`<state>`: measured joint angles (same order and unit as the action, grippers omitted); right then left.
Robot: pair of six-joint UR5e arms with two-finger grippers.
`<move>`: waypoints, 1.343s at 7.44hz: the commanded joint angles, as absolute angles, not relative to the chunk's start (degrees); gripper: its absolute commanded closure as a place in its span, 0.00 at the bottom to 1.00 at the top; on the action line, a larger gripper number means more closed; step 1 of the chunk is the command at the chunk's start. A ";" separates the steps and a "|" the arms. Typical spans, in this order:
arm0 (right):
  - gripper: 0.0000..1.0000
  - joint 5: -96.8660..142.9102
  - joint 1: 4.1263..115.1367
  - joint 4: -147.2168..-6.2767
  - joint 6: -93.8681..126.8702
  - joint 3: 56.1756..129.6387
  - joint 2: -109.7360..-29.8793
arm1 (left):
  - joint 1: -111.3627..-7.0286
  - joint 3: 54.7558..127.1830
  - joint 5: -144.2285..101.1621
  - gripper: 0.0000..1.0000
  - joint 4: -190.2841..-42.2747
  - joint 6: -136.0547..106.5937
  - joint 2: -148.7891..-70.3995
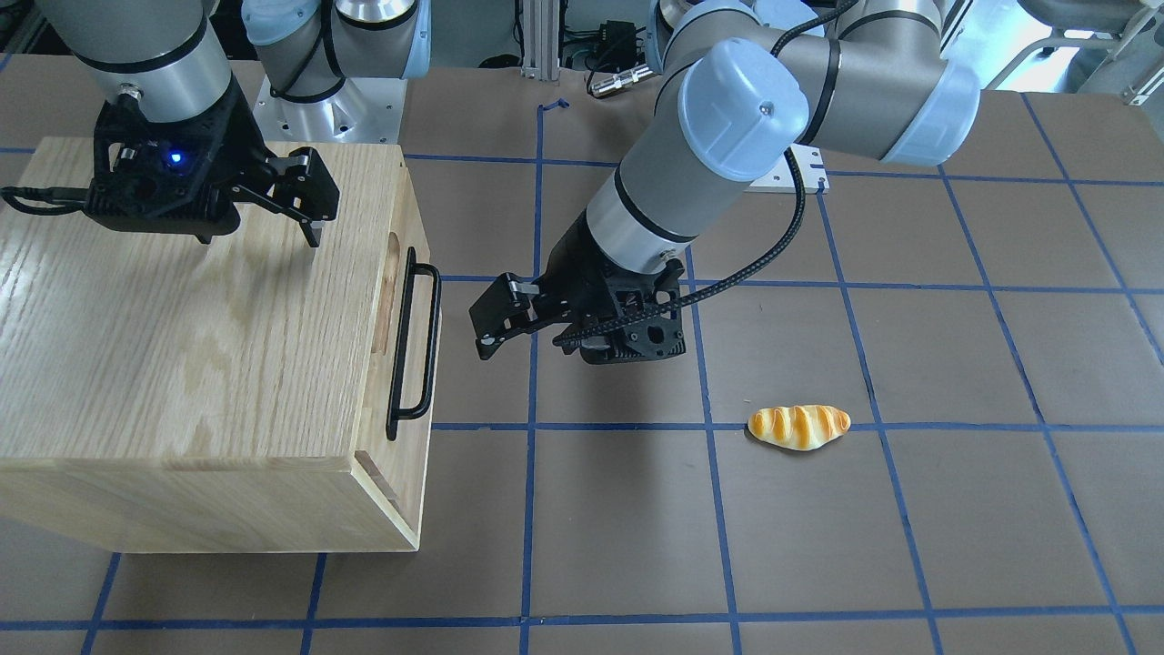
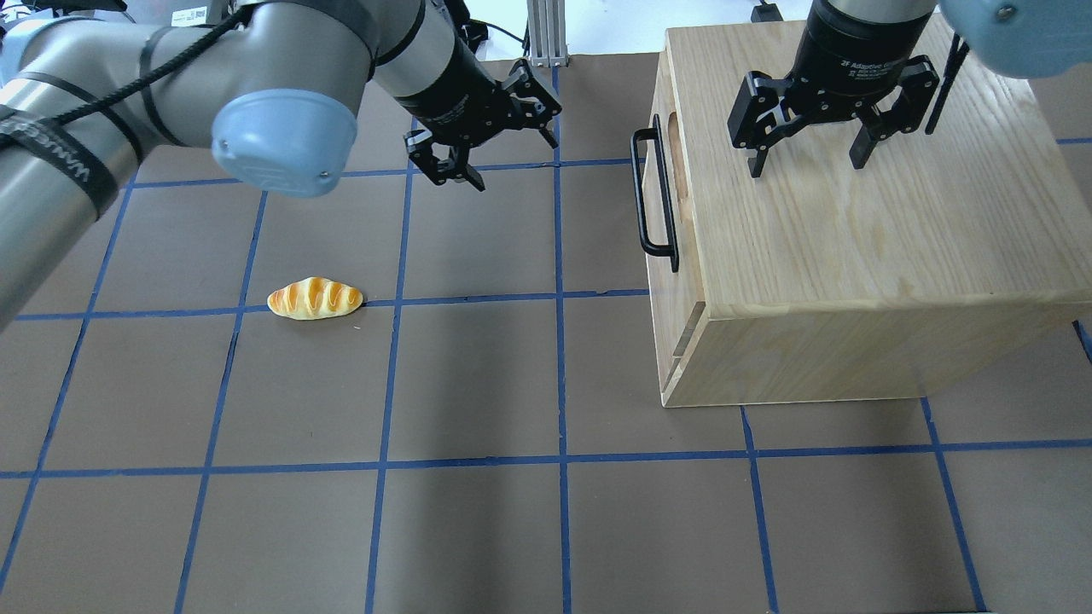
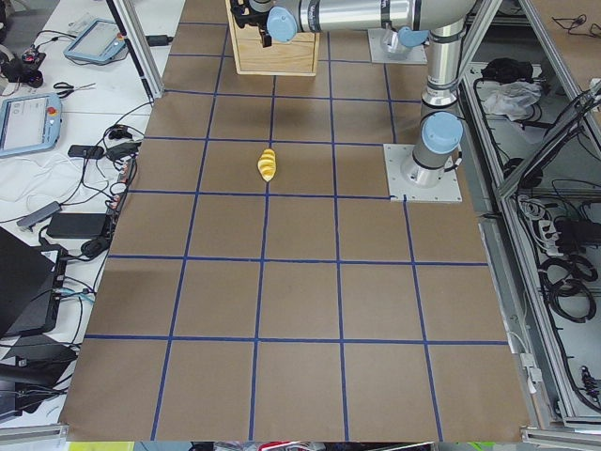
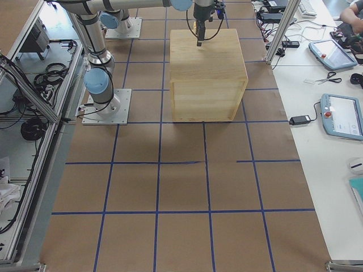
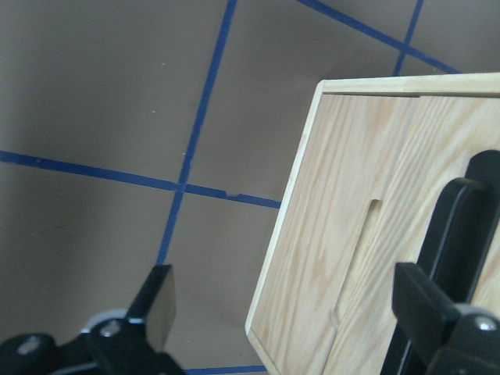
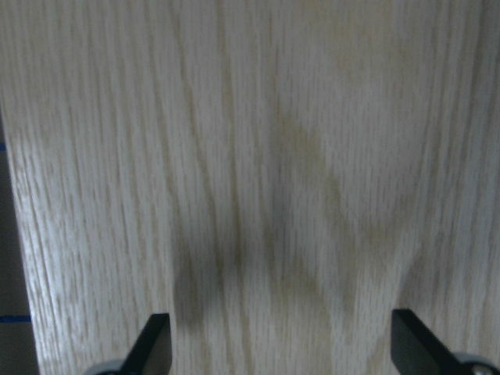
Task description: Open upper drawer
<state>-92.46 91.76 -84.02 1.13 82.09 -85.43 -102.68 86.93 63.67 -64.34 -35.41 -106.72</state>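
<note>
The upper drawer (image 1: 377, 382) sits flush in the oak cabinet (image 1: 182, 346), its front facing the table's middle. Its black bar handle (image 1: 414, 346) and slot cutout (image 1: 393, 273) also show from overhead, the handle (image 2: 655, 196) beside the slot (image 2: 674, 141). My left gripper (image 1: 491, 327) is open and empty, a short way from the handle and apart from it. In the left wrist view the open gripper (image 5: 293, 312) frames the drawer front (image 5: 344, 156), with the handle (image 5: 461, 226) at the right. My right gripper (image 2: 806, 166) is open just above the cabinet top (image 6: 258, 156).
A toy bread roll (image 2: 315, 298) lies on the brown, blue-taped table, on the left arm's side. The cabinet (image 4: 207, 62) stands on the table on the right arm's side. Operator desks with tablets lie beyond the table's edges.
</note>
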 commanded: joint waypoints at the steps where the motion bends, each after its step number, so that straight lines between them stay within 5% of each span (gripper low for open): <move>1: 0.00 -92.46 91.76 -84.02 1.14 82.09 -85.43 | -103.27 87.45 61.61 0.00 -63.46 -35.87 -107.66; 10: 0.00 -92.46 91.76 -84.02 1.06 82.09 -85.43 | -107.75 88.33 62.05 0.00 -59.85 -35.86 -110.12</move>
<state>-92.46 91.76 -84.02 1.10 82.11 -85.43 -107.57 88.23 61.80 -60.15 -35.97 -109.74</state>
